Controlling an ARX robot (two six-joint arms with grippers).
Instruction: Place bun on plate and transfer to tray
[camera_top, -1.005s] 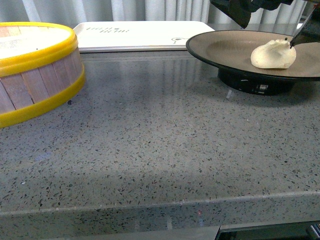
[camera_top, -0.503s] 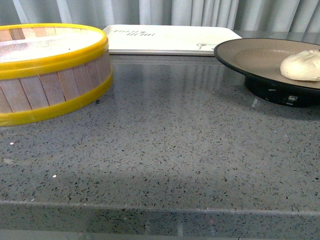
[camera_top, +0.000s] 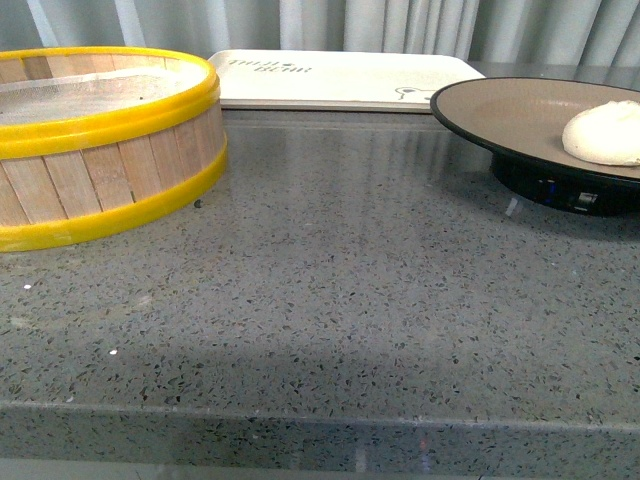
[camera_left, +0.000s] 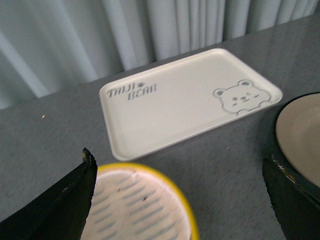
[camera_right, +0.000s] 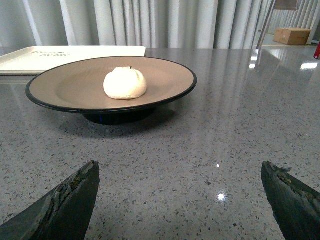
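Bun (camera_right: 125, 83) rests on the plate (camera_right: 65, 89), which stands on the desk (camera_top: 320, 300) near the tray (camera_left: 185, 107). Our left fingers (camera_left: 60, 205) and right fingers (camera_right: 62, 205) are spread and empty; we should grip the plate's rim and carry it level.

Wooden steamer basket (camera_top: 100, 150), yellow bands at top and bottom, pale slotted rack inside: upper left of front frame. It stands on a grey speckled stone table (camera_top: 350, 320), glossy. Pale pleated curtains (camera_top: 380, 25) run along the top edge. Cardboard box (camera_right: 295, 36) far behind, seen in the right wrist view.
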